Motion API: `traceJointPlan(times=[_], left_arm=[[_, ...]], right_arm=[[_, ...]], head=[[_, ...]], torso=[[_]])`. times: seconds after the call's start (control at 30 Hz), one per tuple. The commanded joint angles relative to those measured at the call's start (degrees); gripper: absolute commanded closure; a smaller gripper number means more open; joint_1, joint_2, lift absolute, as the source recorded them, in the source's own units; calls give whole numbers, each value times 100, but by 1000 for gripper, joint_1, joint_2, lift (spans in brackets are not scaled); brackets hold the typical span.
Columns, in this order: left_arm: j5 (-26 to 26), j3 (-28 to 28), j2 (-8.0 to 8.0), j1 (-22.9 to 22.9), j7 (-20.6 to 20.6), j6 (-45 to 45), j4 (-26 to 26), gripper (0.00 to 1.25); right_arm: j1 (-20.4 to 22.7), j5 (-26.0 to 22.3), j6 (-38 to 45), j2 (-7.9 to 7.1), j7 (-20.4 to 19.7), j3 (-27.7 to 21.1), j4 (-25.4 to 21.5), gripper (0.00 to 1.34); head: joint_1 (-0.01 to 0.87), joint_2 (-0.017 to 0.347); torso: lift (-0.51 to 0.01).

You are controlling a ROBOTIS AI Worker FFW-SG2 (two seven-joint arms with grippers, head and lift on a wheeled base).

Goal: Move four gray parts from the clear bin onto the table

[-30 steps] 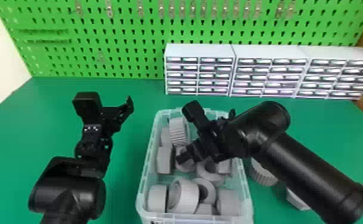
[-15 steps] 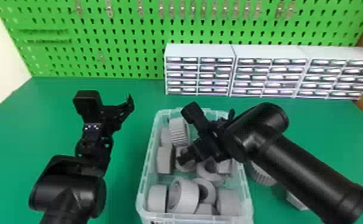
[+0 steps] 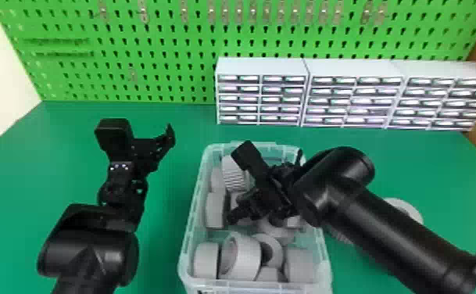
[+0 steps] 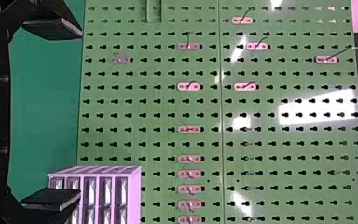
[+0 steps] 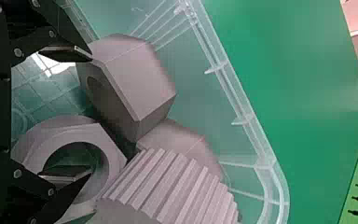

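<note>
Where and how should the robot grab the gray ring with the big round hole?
From above, I'd pinch the wall of the gray ring: one finger down its big hole, the other outside. The hole opens toward the right gripper, so a finger should fit. Choose the wall away from the gray ribbed part, which crowds the other side.

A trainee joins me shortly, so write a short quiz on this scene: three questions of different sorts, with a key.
1. True or false: the jaws of the left arm are spread apart and hold nothing.
2. What stands at the foot of the green pegboard? (a) a toolbox (b) drawer units (c) a water jug
3. Fill in: the ribbed gray part lies inside the ____.

Key: 1 true; 2 b; 3 clear bin
</note>
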Motion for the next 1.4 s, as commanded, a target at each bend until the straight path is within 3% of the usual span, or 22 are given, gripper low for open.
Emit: traceJointPlan(times=[0.0, 0.5, 0.7, 0.9, 1.17, 1.37], left_arm=[[0, 2, 0, -24, 0, -9, 0, 91], [26, -16, 0, -42, 0, -27, 0, 93], [26, -16, 0, -51, 0, -36, 0, 91], [35, -7, 0, -42, 0, -53, 0, 91], [44, 28, 0, 2, 0, -62, 0, 91], [44, 46, 0, 37, 0, -71, 0, 91]], right_arm=[[21, 79, -77, 0, 73, 14, 74, 415], [56, 123, -86, -18, 125, 14, 197, 433], [56, -202, -16, -9, 125, -21, 329, 768], [56, -396, 257, -9, 117, -179, 355, 969], [-50, -413, 907, 17, 73, -487, 241, 972], [-85, -141, 1206, 35, 46, -671, -14, 972]], head=[[693, 72], [693, 72], [693, 72], [693, 72], [693, 72], [693, 72]], torso=[[-52], [-52], [-52], [-52], [-52], [-52]])
